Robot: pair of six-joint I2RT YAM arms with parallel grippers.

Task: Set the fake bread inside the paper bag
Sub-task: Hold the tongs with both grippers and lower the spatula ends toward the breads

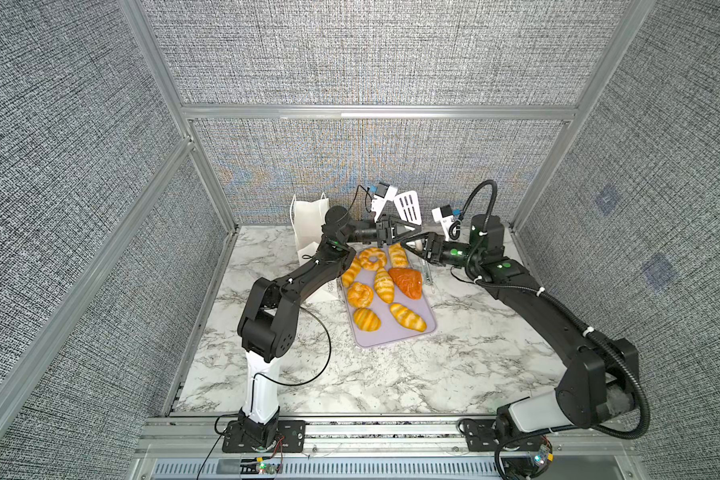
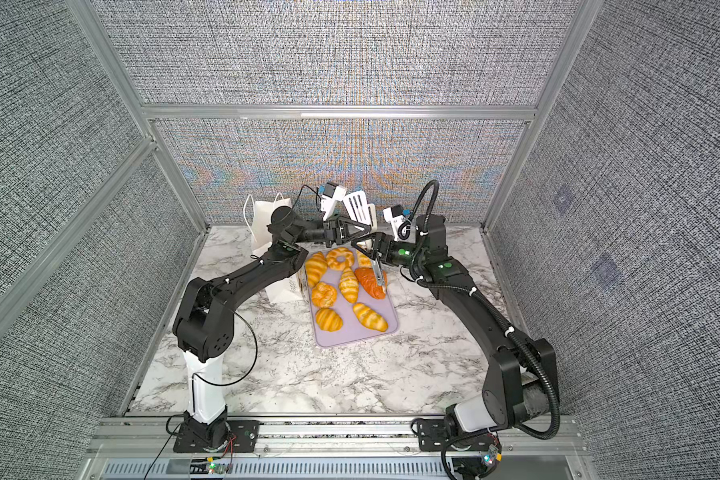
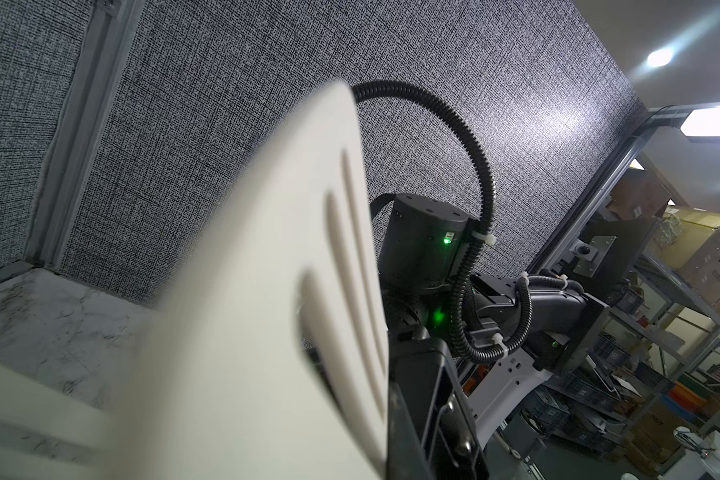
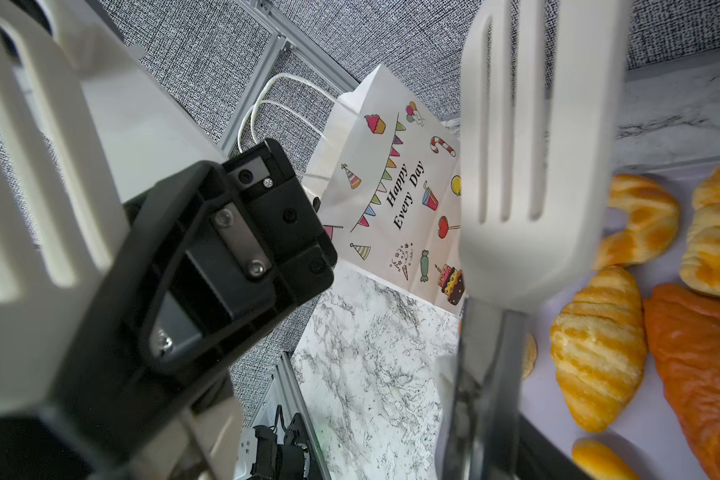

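Eight fake bread (image 1: 384, 285) pieces (all on tray (image 1: 395, 334)).

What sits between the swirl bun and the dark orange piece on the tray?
One striped croissant lies between the swirl bun and the dark orange piece, on the lavender tray; both top views show it.

blk arms (image 1: 291, 286), white bases, corrugated cables

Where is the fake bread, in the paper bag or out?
Out: all eight pieces of fake bread lie on the lavender tray, beside the paper bag.
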